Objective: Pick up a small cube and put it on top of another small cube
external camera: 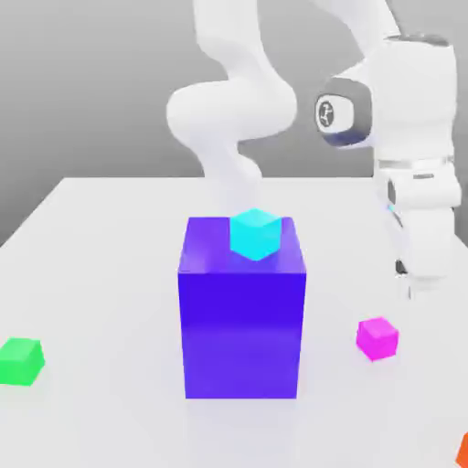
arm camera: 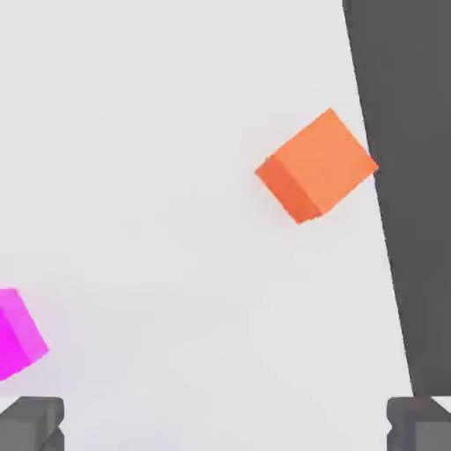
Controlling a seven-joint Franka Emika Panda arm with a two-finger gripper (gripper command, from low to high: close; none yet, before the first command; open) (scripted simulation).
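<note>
white arm bent down, jaws spread wide

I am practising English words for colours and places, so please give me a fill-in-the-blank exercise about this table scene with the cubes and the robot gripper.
1. The cyan cube rests on top of the big ____ block.
2. In the exterior view, the small green cube lies to the block's ____.
3. The gripper has its fingers ____ and holds nothing.
4. Near the table edge, in the hand view, lies an ____ cube, apart from the magenta cube.

Missing words: blue-purple; left; open; orange
</note>
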